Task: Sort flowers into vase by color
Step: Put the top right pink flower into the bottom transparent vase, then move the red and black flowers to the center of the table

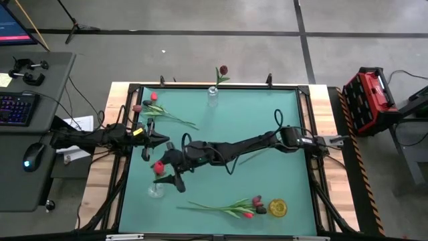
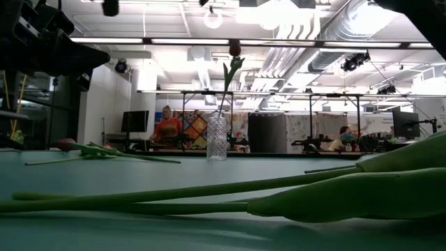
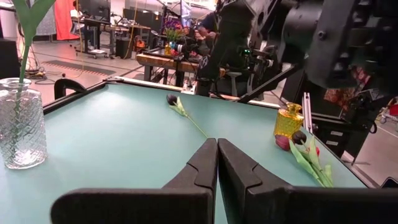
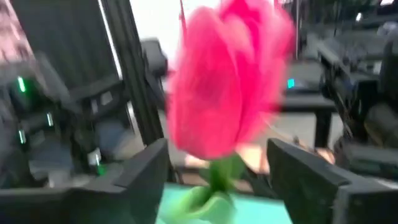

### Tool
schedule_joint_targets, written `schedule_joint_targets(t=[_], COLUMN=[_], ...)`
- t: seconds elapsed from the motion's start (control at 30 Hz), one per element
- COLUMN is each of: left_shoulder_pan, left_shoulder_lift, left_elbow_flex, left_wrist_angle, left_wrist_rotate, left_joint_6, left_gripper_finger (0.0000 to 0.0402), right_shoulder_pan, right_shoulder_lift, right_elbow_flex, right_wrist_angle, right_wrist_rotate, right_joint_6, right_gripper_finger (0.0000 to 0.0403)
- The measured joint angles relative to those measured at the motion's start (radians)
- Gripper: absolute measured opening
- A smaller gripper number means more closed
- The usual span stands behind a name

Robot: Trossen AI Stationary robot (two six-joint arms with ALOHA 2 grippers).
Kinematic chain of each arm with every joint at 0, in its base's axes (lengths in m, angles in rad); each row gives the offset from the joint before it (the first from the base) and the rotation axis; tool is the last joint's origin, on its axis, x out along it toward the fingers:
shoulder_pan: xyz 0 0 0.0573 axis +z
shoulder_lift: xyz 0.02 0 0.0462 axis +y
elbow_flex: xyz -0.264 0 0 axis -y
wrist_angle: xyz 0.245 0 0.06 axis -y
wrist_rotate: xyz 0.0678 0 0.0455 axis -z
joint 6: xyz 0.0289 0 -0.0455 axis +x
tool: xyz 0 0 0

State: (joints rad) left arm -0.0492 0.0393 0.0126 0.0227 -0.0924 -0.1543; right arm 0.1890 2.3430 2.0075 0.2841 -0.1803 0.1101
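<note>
A bright pink flower stands upright between the fingers of my right gripper, which is open; the fingers stand apart on either side of its stem without touching it. From above, its head is over a clear glass vase at the near left of the table. The stem stands in that vase. A second clear vase at the far edge holds a dark maroon flower. My left gripper waits shut at the table's left side.
Two pink flowers lie at the far left, and several more lie along the near edge beside a small yellow bottle. A dark-headed flower lies on the mat near the middle. My right arm stretches across the table.
</note>
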Motion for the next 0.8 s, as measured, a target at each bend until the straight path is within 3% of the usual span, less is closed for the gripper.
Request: schedule_joint_targets(t=[0.17, 0.3, 0.47, 0.8], left_shoulder_pan=[0.0, 0.0, 0.0, 0.0], left_shoulder_lift=[0.0, 0.0, 0.0, 0.0], left_elbow_flex=[0.0, 0.0, 0.0, 0.0], left_wrist_angle=[0.0, 0.0, 0.0, 0.0], left_wrist_rotate=[0.0, 0.0, 0.0, 0.0], left_joint_6=[0.0, 0.0, 0.0, 0.0], left_gripper_finger=[0.0, 0.0, 0.0, 0.0], right_shoulder_pan=[-0.02, -0.039, -0.06, -0.045], right_shoulder_lift=[-0.056, -0.102, -0.156, -0.224], right_elbow_flex=[0.0, 0.0, 0.0, 0.0], right_wrist_angle=[-0.198, -0.341, -0.514, -1.151], right_wrist_rotate=[-0.003, -0.014, -0.105, -0.278], right_joint_6=[-0.067, -0.104, -0.117, -0.101], right_gripper_finger=[0.0303, 0.0302, 0.0296, 0.0276])
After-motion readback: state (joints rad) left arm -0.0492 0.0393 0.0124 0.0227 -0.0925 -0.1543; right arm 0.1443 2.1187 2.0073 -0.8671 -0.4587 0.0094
